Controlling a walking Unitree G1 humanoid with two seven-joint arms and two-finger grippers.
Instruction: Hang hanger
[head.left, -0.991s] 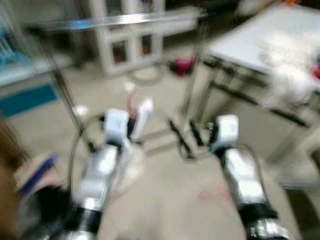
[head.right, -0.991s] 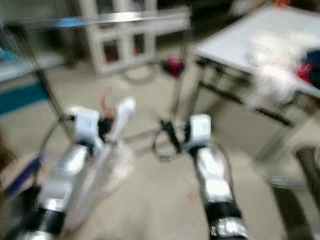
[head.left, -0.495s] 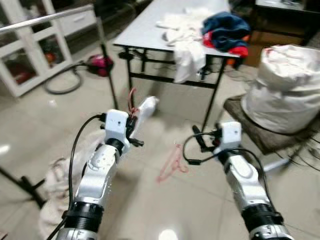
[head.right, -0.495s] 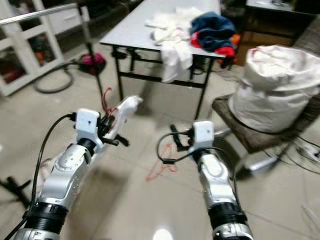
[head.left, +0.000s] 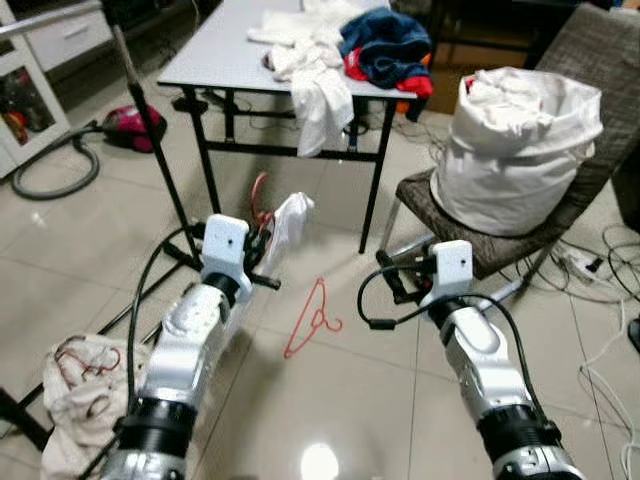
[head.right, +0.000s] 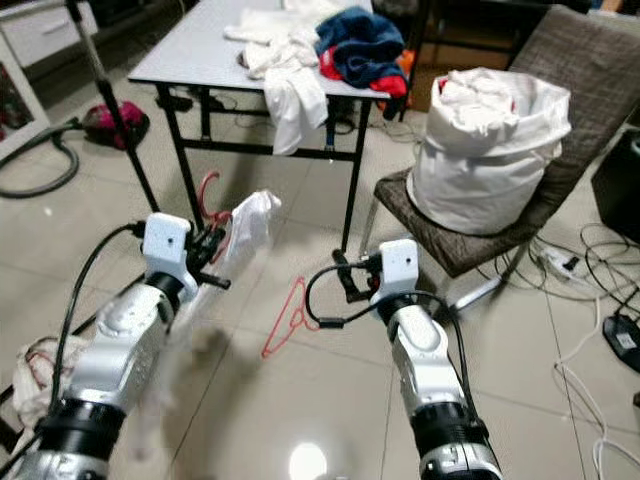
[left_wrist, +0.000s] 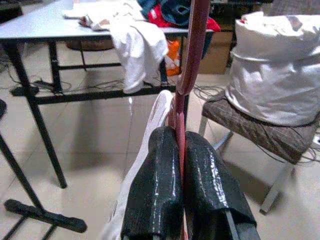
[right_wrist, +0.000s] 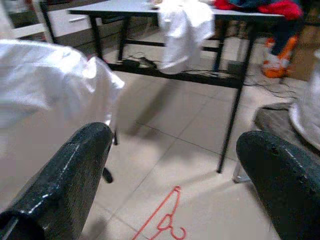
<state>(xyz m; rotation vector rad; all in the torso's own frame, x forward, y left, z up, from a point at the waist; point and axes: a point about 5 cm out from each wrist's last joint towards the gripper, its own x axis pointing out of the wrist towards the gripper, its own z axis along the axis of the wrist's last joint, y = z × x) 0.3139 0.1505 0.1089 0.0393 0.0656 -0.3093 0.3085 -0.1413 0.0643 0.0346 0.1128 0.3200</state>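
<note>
Camera has swung right; left end effector (left_wrist: 180, 165) still clamps hanger (left_wrist: 192, 55), right end effector (right_wrist: 175, 185) wide.

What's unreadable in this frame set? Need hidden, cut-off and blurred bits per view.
- Pink plastic hanger gripped by the left gripper: the left wrist view's top edge cuts off its hook.
- White garment on that hanger: lower part blurred in both eye views, shape unclear.
- Metal clothes rail: cut off at the left eye view's top-left corner.
- Right gripper: open, fingertips out of focus.
</note>
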